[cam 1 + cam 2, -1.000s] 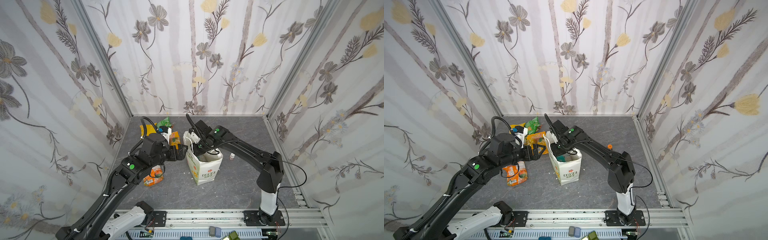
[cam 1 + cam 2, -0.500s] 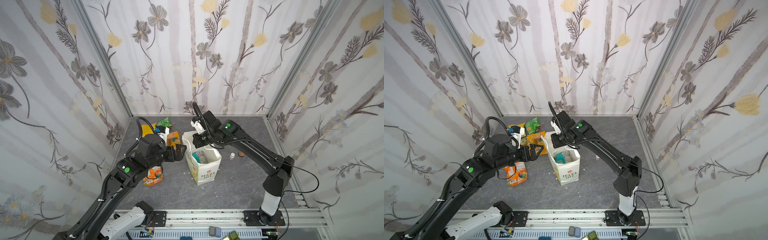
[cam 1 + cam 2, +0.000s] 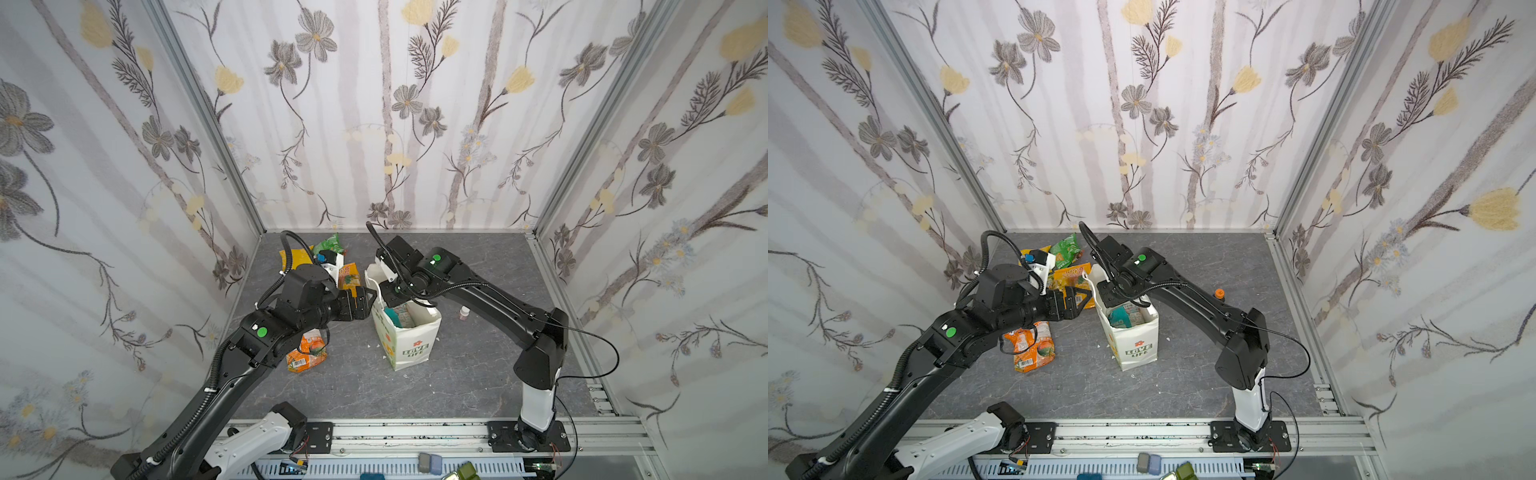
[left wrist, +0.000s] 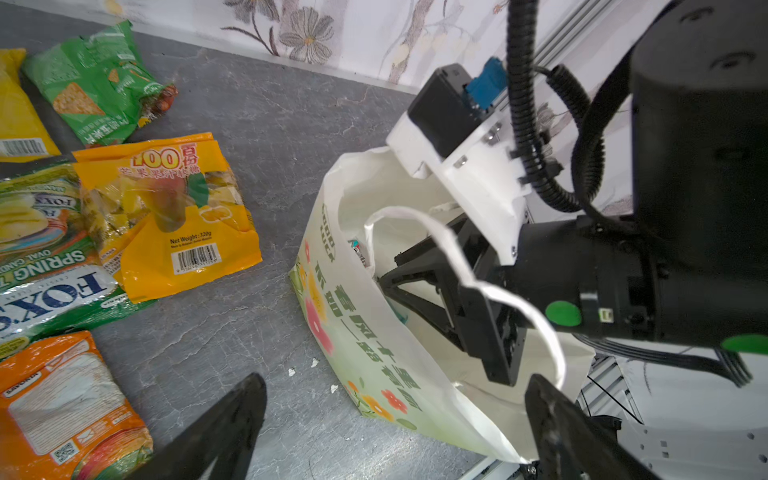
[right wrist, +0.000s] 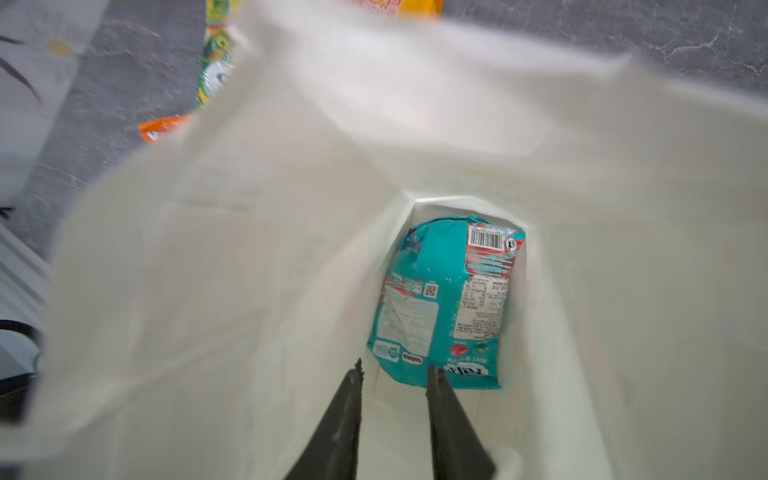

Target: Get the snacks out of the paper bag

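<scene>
Teal packet (image 5: 446,303), barcode end away from right end effector (image 5: 395,368) (narrow, empty); left end effector (image 4: 395,380) wide.

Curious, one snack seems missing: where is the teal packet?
In both top views, the teal packet lies inside the paper bag mid-table, under the right end effector.

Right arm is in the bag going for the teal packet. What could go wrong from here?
1. The cord handle appears draped across the right gripper; withdrawing could snag it and lift the paper bag.
2. The left gripper is open and not holding the bag, so a tug may tip it.
3. The teal packet lies flat at the bottom, close to the wall; the fingers may pinch paper instead.
</scene>
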Motion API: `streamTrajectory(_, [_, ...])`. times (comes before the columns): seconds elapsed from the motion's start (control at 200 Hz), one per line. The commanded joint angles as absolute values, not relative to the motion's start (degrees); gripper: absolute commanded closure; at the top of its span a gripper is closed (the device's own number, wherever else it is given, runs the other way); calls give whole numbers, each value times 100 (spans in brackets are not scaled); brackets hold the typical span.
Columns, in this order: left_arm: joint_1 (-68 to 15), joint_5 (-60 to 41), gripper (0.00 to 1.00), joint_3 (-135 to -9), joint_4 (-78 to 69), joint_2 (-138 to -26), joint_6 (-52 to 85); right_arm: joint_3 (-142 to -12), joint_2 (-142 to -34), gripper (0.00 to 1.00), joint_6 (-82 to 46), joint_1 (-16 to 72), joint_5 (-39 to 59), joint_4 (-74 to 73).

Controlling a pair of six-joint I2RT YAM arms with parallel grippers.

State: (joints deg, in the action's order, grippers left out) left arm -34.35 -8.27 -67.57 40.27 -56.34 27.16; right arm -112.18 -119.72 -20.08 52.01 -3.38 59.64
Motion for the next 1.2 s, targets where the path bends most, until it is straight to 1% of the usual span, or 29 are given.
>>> streamTrajectory(0.0, [-3428,-1047,7,-6669,3806,-5770,2865,-11126,-12126,57,-1805,5229,-1186,6236])
streamTrajectory(0.09, [-3432,-1068,13,-6568,3679,-5891,2868,-10982,-12215,47,-1775,5229,-1325,6228])
streamTrajectory(0.155, [-3426,-1063,17,-6499,3639,-5960,2858,-10963,-12304,38,-1767,5228,-1386,6255])
streamTrajectory(0.215, [-3407,-1109,20,-6424,3578,-6007,2868,-10860,-12372,33,-1724,5233,-1404,6154])
streamTrajectory(0.32, [-3393,-1229,22,-6299,3459,-6029,2920,-10645,-12460,28,-1706,5230,-1375,5900])
streamTrajectory(0.42, [-3386,-1224,23,-6233,3453,-5988,2931,-10255,-12463,26,-1696,5174,-1017,5416])
streamTrajectory(0.595, [-3377,-1169,22,-6175,3481,-5829,2905,-9649,-12636,26,-1737,5133,-749,4807])
streamTrajectory(0.839, [-3370,-1166,20,-6069,3402,-5713,2873,-8727,-12482,28,-1863,5098,-881,3569])
streamTrajectory(0.999, [-3371,-1206,19,-6067,3389,-5717,2869,-8454,-12540,29,-1942,5047,-820,3116])
streamTrajectory(1.064, [-3367,-1204,19,-6067,3388,-5709,2859,-8335,-12588,32,-1951,5028,-698,2927])
streamTrajectory(1.114, [-3365,-1204,19,-6071,3384,-5709,2856,-8269,-12624,37,-1976,5011,-594,2819])
streamTrajectory(1.164, [-3364,-1211,19,-6069,3384,-5709,2844,-8238,-12660,45,-2008,4993,-480,2782])
streamTrajectory(1.199, [-3367,-1213,19,-6065,3409,-5702,2838,-8215,-12658,55,-2019,4985,-412,2758])
